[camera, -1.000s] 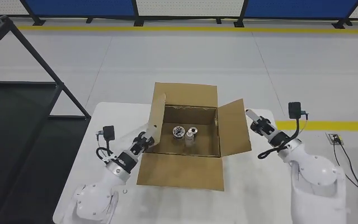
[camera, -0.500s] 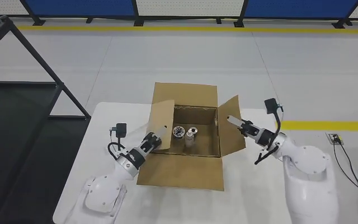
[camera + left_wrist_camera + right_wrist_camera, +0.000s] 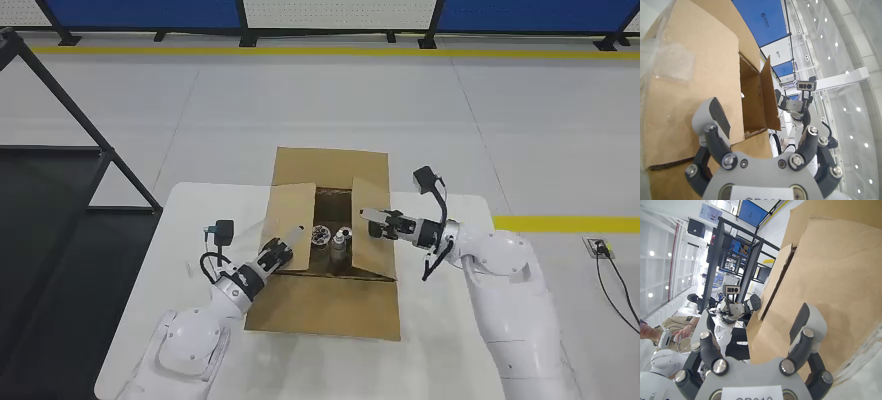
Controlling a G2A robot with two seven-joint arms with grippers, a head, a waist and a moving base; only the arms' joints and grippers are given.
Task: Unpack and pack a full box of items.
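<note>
The left gripper (image 3: pixel 285 243), fingers apart, has the left flap (image 3: pixel 290 212) against its pads. The right gripper (image 3: pixel 371 216), likewise spread, backs the right flap (image 3: pixel 368 248) (probably to fold the box (image 3: pixel 320 305) shut).

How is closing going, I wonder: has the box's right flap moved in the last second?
Yes. In the top view the right flap has swung inward over the opening, pushed by the right claw, while the back flap stayed put.
</note>
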